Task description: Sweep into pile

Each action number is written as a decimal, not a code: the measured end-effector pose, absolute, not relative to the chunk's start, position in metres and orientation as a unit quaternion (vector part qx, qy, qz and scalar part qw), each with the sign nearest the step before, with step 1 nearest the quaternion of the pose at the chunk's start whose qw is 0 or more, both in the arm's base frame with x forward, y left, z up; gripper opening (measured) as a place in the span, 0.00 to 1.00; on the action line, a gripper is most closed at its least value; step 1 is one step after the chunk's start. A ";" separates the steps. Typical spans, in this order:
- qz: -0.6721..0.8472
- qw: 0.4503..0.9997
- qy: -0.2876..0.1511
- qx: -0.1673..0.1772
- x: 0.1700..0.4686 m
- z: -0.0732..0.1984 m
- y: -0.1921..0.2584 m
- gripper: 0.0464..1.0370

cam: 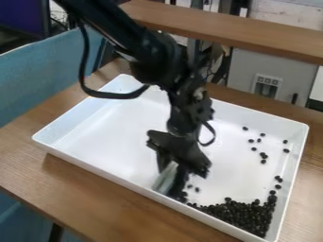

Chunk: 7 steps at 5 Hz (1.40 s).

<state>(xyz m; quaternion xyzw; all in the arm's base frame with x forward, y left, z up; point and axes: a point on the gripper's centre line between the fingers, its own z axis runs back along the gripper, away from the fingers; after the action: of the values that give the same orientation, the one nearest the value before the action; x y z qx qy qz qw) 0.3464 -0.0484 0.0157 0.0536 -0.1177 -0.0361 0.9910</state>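
**Stray Beans Await Sweeping**

On the worktop, the white tray holds black beans, most heaped in its near right corner. The pincer, apparently closed on a pale tool, stands left of the heap. Short, low strokes should nudge strays in without scattering. The near wall is close; open floor lies left.

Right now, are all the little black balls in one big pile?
No, a pile sits in the tray's near corner, but loose balls lie scattered farther back.
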 end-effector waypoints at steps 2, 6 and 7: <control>-0.022 0.989 -0.147 0.025 0.359 0.033 -0.091 0.36; -0.052 0.991 -0.110 0.045 0.356 0.070 -0.015 0.36; -0.105 0.989 -0.101 0.015 0.365 0.090 0.001 0.36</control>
<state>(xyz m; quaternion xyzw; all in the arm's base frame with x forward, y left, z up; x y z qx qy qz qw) 0.3645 0.0014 0.0902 0.0152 -0.1008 -0.1054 0.9892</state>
